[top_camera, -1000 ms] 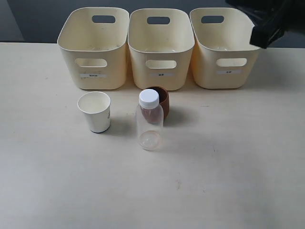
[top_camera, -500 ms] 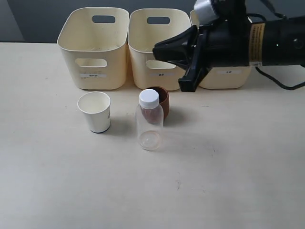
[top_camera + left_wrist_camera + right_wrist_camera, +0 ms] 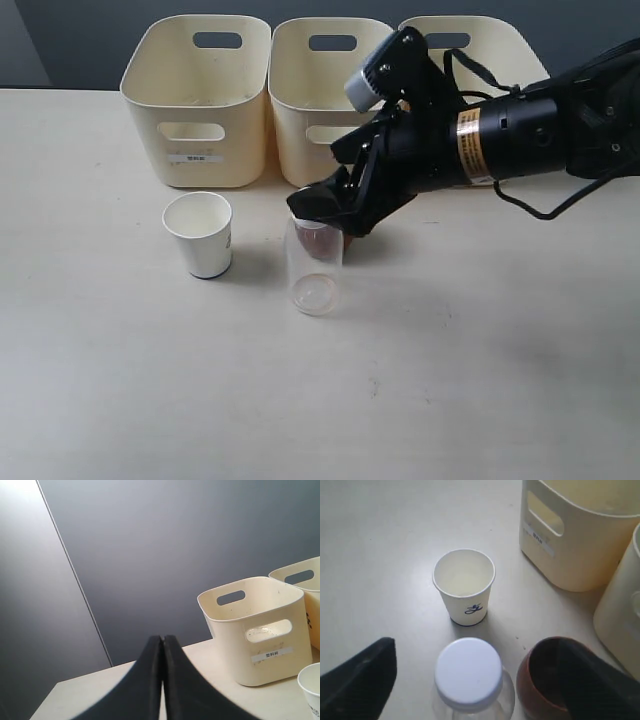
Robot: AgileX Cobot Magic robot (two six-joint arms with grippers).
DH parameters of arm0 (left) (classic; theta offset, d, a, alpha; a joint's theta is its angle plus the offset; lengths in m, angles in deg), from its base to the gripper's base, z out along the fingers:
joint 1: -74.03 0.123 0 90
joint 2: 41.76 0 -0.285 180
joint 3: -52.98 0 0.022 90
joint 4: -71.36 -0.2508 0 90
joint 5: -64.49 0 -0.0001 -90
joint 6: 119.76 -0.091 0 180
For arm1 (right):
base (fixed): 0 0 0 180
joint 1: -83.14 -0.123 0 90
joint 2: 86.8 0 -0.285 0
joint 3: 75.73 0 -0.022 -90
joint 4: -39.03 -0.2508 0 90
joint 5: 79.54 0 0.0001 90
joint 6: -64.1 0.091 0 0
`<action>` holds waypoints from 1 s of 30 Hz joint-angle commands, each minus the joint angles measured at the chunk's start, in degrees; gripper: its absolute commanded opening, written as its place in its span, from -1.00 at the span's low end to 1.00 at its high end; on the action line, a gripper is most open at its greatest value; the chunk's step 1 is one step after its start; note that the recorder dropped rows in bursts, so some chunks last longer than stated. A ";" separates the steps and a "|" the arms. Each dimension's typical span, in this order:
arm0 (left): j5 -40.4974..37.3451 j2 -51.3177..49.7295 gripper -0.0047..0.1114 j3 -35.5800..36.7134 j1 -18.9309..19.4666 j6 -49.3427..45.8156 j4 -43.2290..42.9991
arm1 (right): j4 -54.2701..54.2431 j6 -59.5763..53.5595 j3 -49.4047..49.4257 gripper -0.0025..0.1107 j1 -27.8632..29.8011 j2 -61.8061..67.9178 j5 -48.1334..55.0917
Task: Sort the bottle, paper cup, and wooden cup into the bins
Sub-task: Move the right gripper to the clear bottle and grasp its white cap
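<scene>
The clear bottle (image 3: 314,275) stands mid-table; its white cap (image 3: 468,670) shows only in the right wrist view. My right gripper (image 3: 320,208) hovers open just above it, its fingers (image 3: 362,677) on either side of the cap and holding nothing. The reddish-brown wooden cup (image 3: 540,682) sits right behind the bottle, with one finger in front of its mouth. Left of the bottle stands the white paper cup (image 3: 200,233), upright and empty (image 3: 465,585). Three cream bins (image 3: 200,100) line the back. My left gripper (image 3: 162,645) is shut and empty, out of the exterior view.
The middle bin (image 3: 320,90) and right bin (image 3: 500,35) are partly covered by the right arm (image 3: 520,130). The left wrist view shows the left bin (image 3: 255,630), a dark wall and the paper cup's rim (image 3: 312,680). Bare tabletop lies in front of the objects.
The right arm has swung in from the upper right and come down over the bottle, now hiding its cap and most of the wooden cup in the exterior view. The objects have not moved.
</scene>
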 commanded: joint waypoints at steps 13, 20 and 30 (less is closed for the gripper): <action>0.26 0.13 -0.92 0.10 -0.08 0.13 -0.02 | -2.93 0.32 -2.36 0.48 0.16 5.78 -3.07; 0.26 0.13 -0.92 0.10 -0.08 0.13 -0.02 | -4.04 -0.30 -2.61 0.48 0.16 6.30 -0.48; 0.26 0.13 -0.92 0.10 -0.08 0.13 -0.02 | -4.04 -0.30 -2.61 0.48 0.16 6.30 -1.54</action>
